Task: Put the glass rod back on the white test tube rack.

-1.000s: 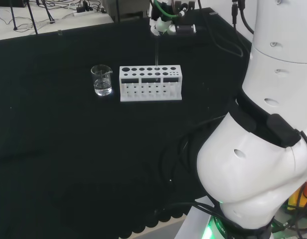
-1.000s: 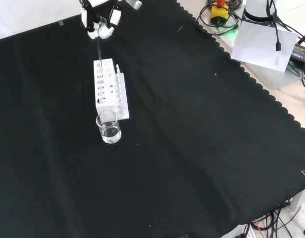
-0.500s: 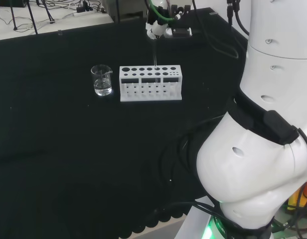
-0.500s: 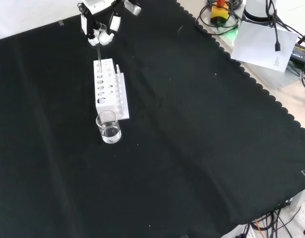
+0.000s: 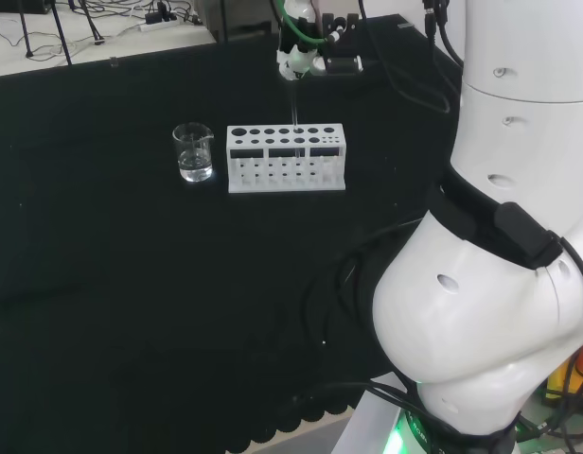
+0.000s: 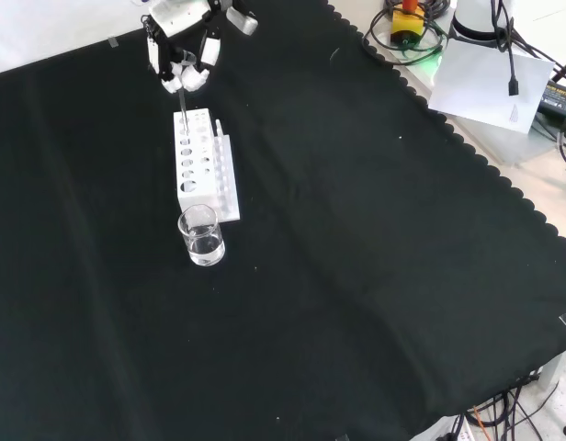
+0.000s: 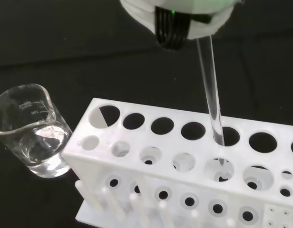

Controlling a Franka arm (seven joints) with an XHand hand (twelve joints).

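The fingers (image 6: 202, 57) are seen clamped on the glass rod (image 7: 210, 92), whose tip has been lowered into a hole of the white test tube rack (image 5: 286, 157); release appears near. A beaker (image 5: 193, 152) stands beside it on the black-clothed counter (image 6: 375, 276); cables lie beyond.

Hand (image 6: 185, 66) pinched glass rod (image 6: 182, 108) upright, lower end at the white rack's (image 6: 202, 167) far holes. Beaker (image 6: 201, 235) stood just left of the rack.
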